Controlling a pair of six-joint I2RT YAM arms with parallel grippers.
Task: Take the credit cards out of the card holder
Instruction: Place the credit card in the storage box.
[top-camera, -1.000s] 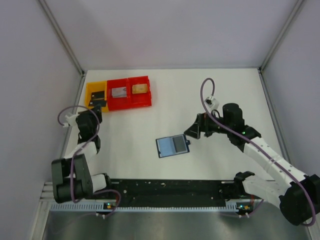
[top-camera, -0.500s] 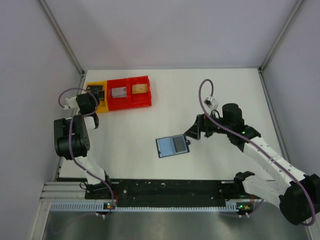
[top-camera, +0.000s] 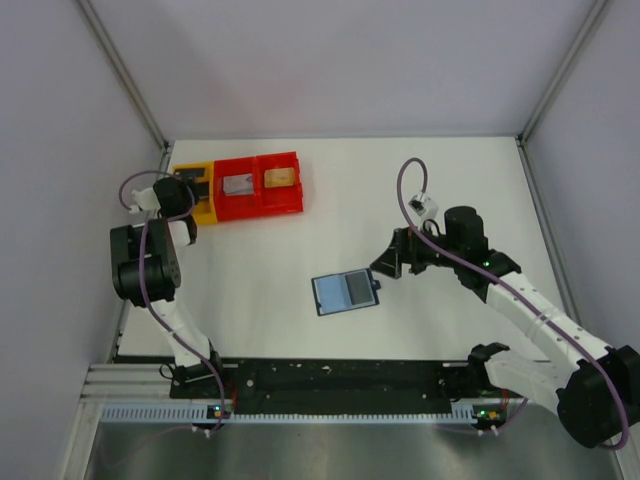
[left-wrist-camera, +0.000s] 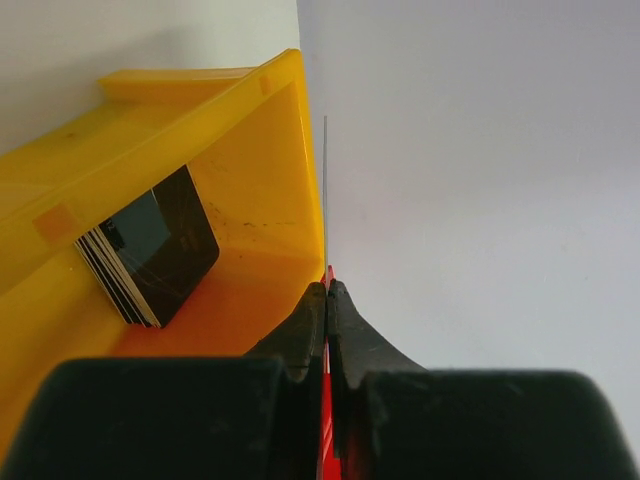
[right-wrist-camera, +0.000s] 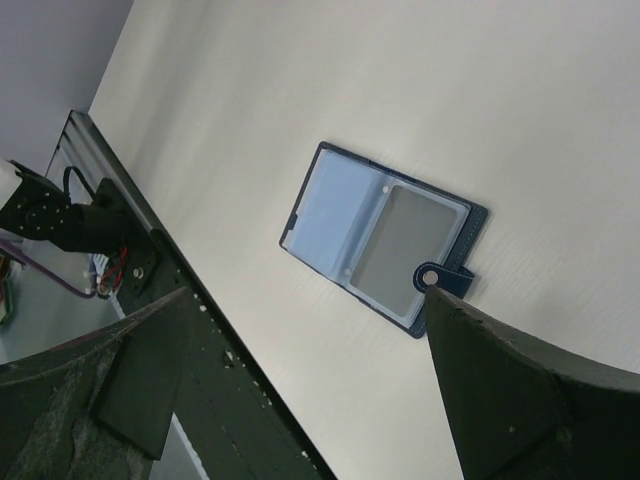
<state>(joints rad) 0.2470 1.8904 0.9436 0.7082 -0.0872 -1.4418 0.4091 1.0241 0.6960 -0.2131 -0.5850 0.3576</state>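
Observation:
The card holder (top-camera: 345, 292) lies open on the white table, its light blue inner faces up, with a grey credit card (right-wrist-camera: 405, 236) in one pocket and the clasp tab (right-wrist-camera: 431, 274) at its edge. My right gripper (top-camera: 386, 267) hovers open just right of the holder; in the right wrist view its gripper (right-wrist-camera: 306, 291) spans the holder's near side, one fingertip (right-wrist-camera: 445, 310) beside the tab. My left gripper (left-wrist-camera: 326, 285) is shut on a thin credit card (left-wrist-camera: 325, 190) seen edge-on, at the rim of the yellow bin (left-wrist-camera: 255, 190). A stack of dark cards (left-wrist-camera: 150, 248) leans inside that bin.
Two red bins (top-camera: 262, 186) adjoin the yellow bin (top-camera: 181, 207) at the back left, holding a grey item (top-camera: 237, 184) and a tan item (top-camera: 280, 177). Grey walls enclose the table. A black rail (top-camera: 340, 375) runs along the near edge.
The left arm has lowered slightly and swung back toward the yellow bin, carrying its card there. The right arm and the card holder have stayed nearly still.

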